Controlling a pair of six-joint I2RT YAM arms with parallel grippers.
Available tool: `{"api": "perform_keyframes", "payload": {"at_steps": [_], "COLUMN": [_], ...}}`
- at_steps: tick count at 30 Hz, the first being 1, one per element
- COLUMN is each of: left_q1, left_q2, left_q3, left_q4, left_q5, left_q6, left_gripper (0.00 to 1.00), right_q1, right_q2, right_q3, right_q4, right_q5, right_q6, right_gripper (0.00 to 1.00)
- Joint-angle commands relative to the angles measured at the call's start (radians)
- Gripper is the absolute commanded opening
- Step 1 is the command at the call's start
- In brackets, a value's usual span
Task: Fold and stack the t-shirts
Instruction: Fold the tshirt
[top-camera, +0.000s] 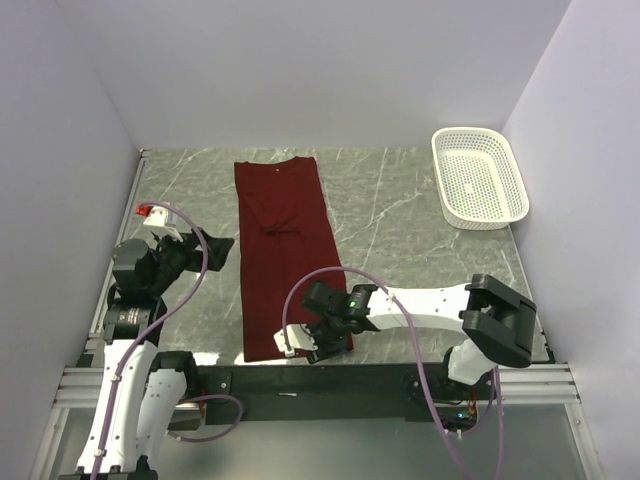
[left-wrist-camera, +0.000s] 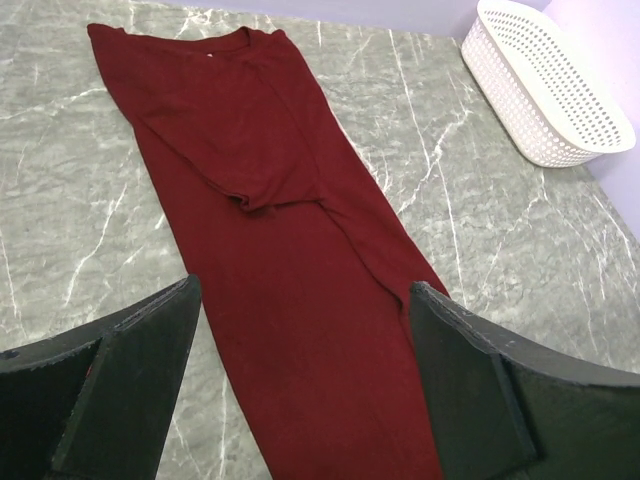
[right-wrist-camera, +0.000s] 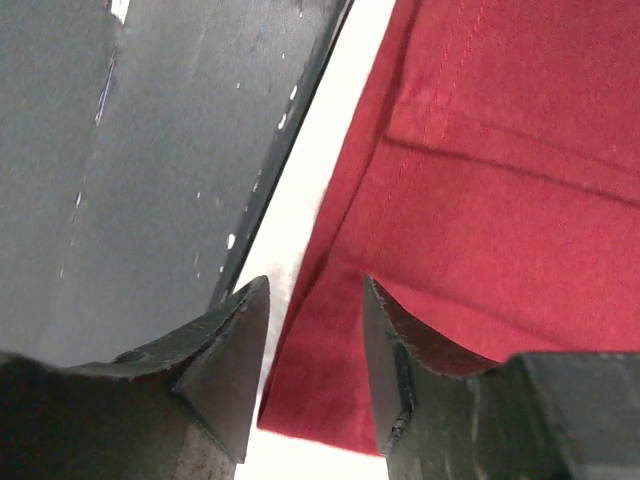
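One maroon t-shirt (top-camera: 285, 250) lies flat on the marble table (top-camera: 410, 235), folded lengthwise into a long narrow strip, collar at the far end. My left gripper (top-camera: 212, 250) hovers just left of the strip's middle. In the left wrist view it is open (left-wrist-camera: 305, 290), wide apart above the t-shirt (left-wrist-camera: 280, 250), with nothing between its fingers. My right gripper (top-camera: 300, 345) is down at the strip's near hem. In the right wrist view its jaws (right-wrist-camera: 315, 285) straddle the hem corner of the t-shirt (right-wrist-camera: 480, 200), still apart, with a gap on the left side.
A white mesh basket (top-camera: 478, 178) stands at the far right corner, also visible from the left wrist (left-wrist-camera: 560, 90). White walls close in the left, back and right. The table's near edge (right-wrist-camera: 290, 200) and a dark frame panel (right-wrist-camera: 150, 150) lie right beside the right gripper.
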Motion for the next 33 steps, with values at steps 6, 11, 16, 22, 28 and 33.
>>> {"api": "perform_keyframes", "payload": {"at_steps": [6,11,16,22,28,33], "left_q1": [0.001,0.001,0.001,0.001,-0.001,0.001], "left_q2": [-0.016,-0.019,-0.023,-0.022,-0.017,-0.014], "left_q3": [0.0,0.0,0.0,-0.001,-0.003,-0.005], "left_q4": [0.023,0.022,0.02,0.022,0.022,0.025], "left_q5": [0.016,0.019,0.017,0.026,0.029,0.034], "left_q6": [0.009,0.009,0.009,0.008,0.008,0.006], "left_gripper": [0.9,0.9,0.9,0.9,0.9,0.9], "right_q1": [0.024,0.024,0.024,0.022,0.022,0.025], "right_q2": [0.032,0.052,0.079,0.062,0.018,-0.022], "right_q3": [0.035,0.037,0.046,0.037,0.053,0.041], "right_q4": [0.023,0.031,0.041,0.042,0.003,-0.018], "right_q5": [0.037,0.052,0.072,0.069,0.029,-0.014], "right_q6": [0.019,0.027,0.037,0.033,0.018,-0.007], "right_gripper": [0.47,0.43,0.37,0.19,0.03,0.0]}}
